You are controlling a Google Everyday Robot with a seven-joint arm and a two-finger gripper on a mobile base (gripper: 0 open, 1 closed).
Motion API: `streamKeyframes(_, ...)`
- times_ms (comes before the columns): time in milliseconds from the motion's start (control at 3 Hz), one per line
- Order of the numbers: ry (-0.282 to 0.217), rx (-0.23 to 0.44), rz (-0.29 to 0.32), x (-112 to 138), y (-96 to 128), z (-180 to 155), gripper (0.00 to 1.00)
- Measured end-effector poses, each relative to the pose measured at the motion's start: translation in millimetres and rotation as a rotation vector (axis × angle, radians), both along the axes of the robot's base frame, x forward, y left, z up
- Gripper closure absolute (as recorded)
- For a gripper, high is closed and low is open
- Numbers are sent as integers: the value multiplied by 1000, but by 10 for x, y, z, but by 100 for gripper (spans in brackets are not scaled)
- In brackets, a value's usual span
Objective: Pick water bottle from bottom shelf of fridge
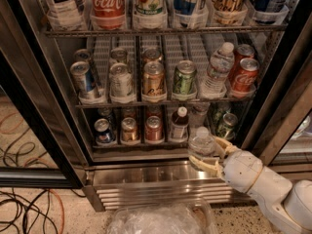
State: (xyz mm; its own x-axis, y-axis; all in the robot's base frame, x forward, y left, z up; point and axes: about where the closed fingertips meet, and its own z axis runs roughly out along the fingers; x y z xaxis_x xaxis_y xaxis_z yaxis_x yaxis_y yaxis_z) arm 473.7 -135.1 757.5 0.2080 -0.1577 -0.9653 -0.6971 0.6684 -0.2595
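**Desk:** Since you're on the feed, where's the gripper (204,151)?

**Me:** I see it low and right of centre, at the front of the fridge's (53,77) bottom shelf (139,145). It sits on the end of the white arm (265,185), which comes in from the lower right corner.

**Desk:** Spread or pinching?

**Me:** Pinching the water bottle (200,141), as I read it. One yellowish finger (224,144) lies along the bottle's right side and the other crosses the front of its body.

**Desk:** And the bottle itself?

**Me:** It's upright with its white cap on top, at the shelf's front edge. It stands just right of a dark bottle (179,125) and left of a green can (227,126). Its lower half shows against the steel sill (146,174) below the shelf.

**Desk:** Anything else down there?

**Me:** I count three cans left of the dark bottle: bluish (103,131), gold (129,129) and red (153,128). Crumpled clear plastic (161,221) lies at the bottom edge, and cables (24,208) trail across the floor on the left.
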Motion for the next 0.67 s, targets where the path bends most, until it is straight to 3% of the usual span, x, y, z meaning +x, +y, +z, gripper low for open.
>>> streamKeyframes(667, -41, -3, 33, -314, 56, 414, 100)
